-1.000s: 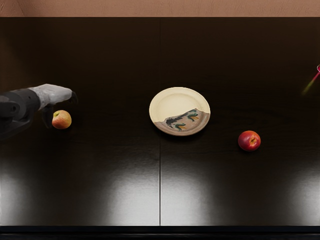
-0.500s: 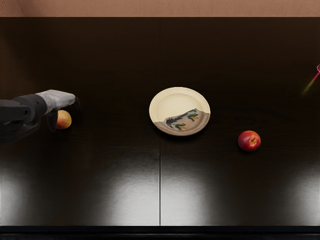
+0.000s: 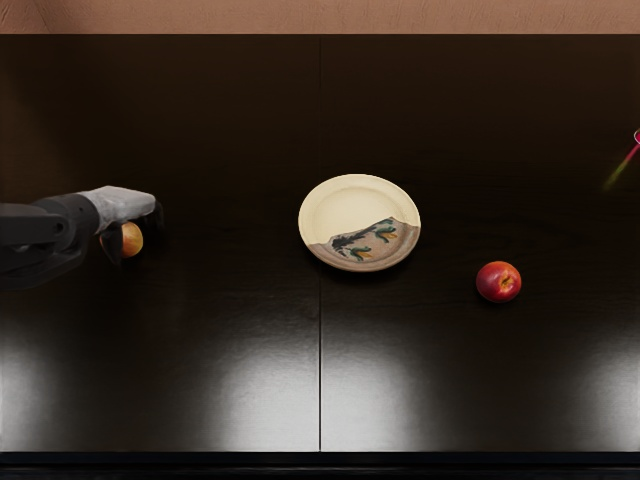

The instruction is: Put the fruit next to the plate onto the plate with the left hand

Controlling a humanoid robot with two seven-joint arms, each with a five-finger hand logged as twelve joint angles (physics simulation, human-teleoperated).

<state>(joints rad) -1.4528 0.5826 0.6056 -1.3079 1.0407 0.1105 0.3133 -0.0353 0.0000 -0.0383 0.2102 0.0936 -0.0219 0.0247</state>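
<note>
While reaching in from the left edge of the frame, the robot's grey left hand (image 3: 125, 208) is hovering over a small round yellow-red apple (image 3: 132, 240), its dark fingers (image 3: 112, 245) arching loosely on either side, not yet gripping. The apple is sitting mid-left on the glossy black table (image 3: 320, 380), well apart from the cream ceramic plate (image 3: 345, 205) at centre. It is likely light, firm, smooth and prone to rolling, so wrapping around its widest middle is looking safest.
</note>
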